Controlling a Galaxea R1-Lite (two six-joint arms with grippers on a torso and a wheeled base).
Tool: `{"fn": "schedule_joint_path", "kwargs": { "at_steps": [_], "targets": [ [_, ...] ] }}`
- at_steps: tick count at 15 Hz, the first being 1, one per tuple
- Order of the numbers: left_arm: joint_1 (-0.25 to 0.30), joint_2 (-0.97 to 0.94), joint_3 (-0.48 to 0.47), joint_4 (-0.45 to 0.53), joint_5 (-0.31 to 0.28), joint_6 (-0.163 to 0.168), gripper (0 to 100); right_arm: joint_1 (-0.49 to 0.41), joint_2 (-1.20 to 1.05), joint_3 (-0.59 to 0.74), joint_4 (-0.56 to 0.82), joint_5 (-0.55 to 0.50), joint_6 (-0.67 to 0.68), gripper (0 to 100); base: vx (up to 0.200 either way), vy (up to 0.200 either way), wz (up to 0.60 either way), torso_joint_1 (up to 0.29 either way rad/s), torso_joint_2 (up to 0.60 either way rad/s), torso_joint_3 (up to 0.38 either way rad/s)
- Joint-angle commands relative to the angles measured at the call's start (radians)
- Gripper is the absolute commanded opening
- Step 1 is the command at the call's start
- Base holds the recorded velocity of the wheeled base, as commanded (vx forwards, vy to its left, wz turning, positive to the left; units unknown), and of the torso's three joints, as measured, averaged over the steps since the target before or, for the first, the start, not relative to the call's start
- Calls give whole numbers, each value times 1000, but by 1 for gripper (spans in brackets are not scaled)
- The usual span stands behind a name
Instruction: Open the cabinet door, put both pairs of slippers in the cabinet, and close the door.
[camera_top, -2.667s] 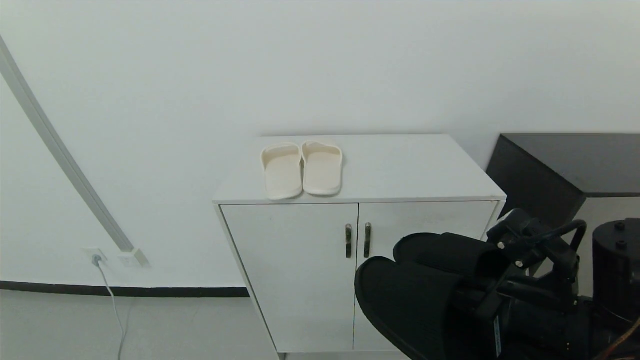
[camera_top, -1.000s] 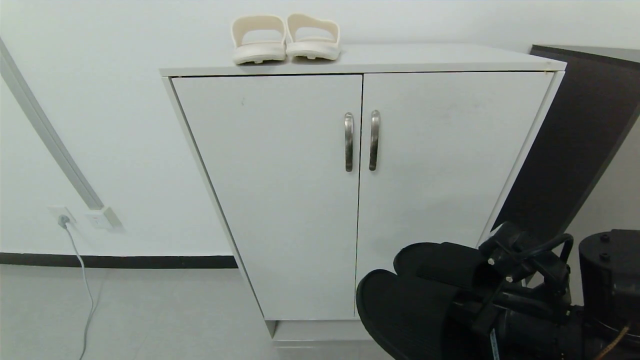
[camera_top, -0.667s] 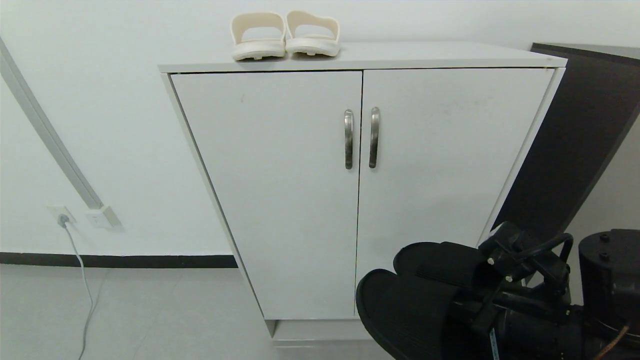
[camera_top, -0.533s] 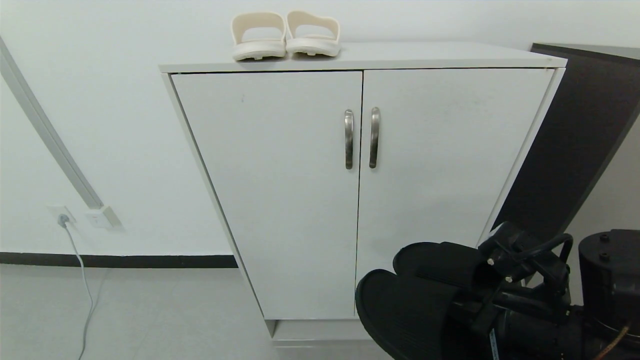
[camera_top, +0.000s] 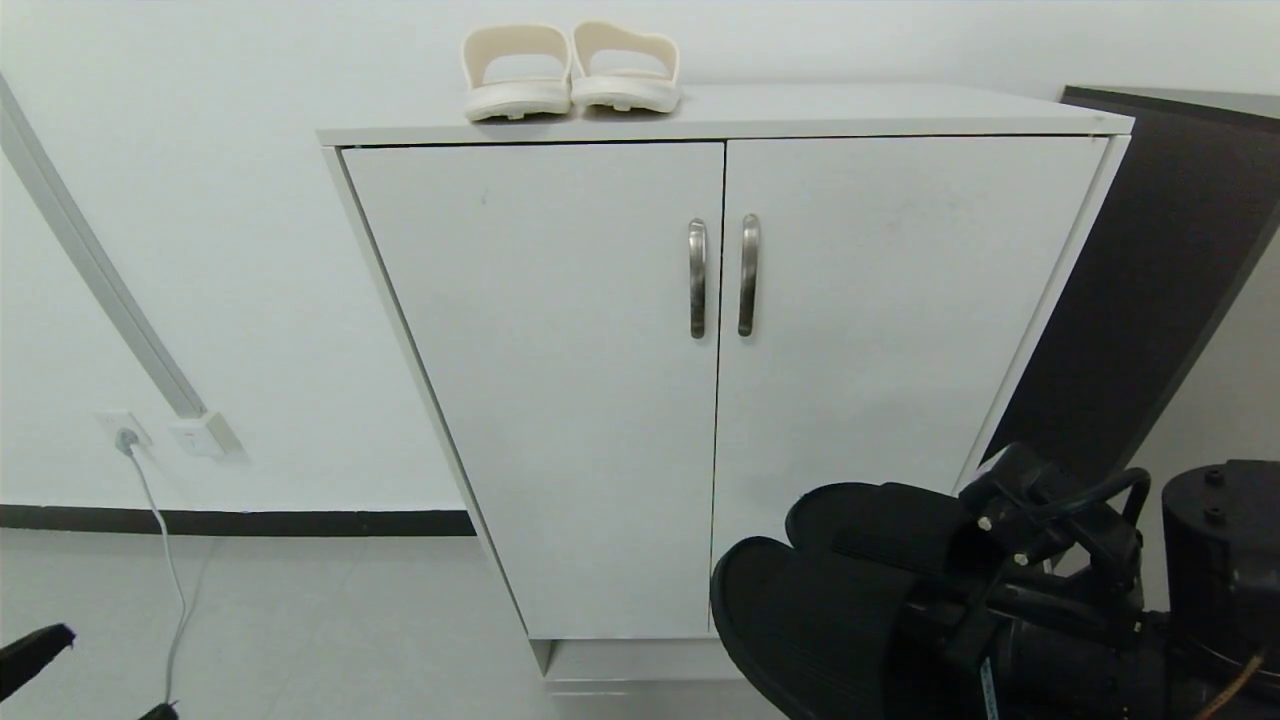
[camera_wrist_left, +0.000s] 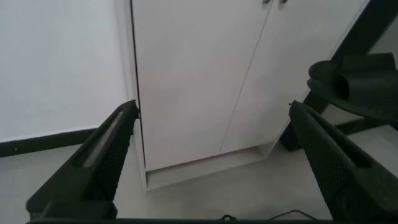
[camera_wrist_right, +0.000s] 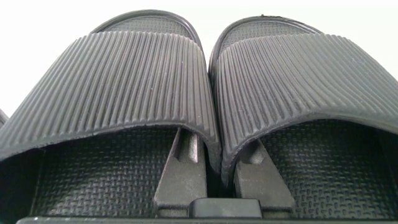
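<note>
White cabinet (camera_top: 560, 400) stands shut, cream slippers (camera_top: 570, 75) atop; right gripper (camera_wrist_right: 217, 158) clamps black slippers (camera_top: 840, 590), left gripper (camera_wrist_left: 212, 115) spread.

Right gripper (camera_wrist_right: 217, 171), held low at the robot's right side, pinches the adjoining inner walls of a pair of black slippers (camera_top: 830, 610), one finger under each strap. Left gripper (camera_wrist_left: 211, 155) hangs low on the left, fingers spread wide apart.

A bare room, home or lab unclear: white cabinet (camera_top: 560, 400), wall socket (camera_top: 122, 432), grey floor (camera_top: 300, 620).
</note>
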Motion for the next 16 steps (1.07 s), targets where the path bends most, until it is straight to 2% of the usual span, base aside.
{"fn": "schedule_joint_path", "kwargs": {
  "at_steps": [1, 4, 5, 8, 11, 16],
  "targets": [
    [0, 172, -9, -72, -26, 25, 100, 0, -1, 3, -1, 0, 0, 0, 0, 0, 0, 0, 0, 0],
    [-2, 295, -38, -158, -54, 85, 100, 3, 8, 3, -1, 0, 0, 0, 0, 0, 0, 0, 0, 0],
    [-28, 350, -67, -168, -66, 101, 100, 6, 7, 3, -2, 2, 0, 0, 0, 0, 0, 0, 0, 0],
    [-146, 462, -133, -195, -68, 101, 100, 6, 7, 4, -2, 0, 0, 0, 0, 0, 0, 0, 0, 0],
    [-235, 591, -174, -301, -61, 98, 100, 8, 4, 8, -2, 0, -17, 0, 0, 0, 0, 0, 0, 0],
    [-305, 788, -194, -527, -60, 97, 100, 8, 4, 11, -2, 0, -28, 0, 0, 0, 0, 0, 0, 0]
  ]
}}
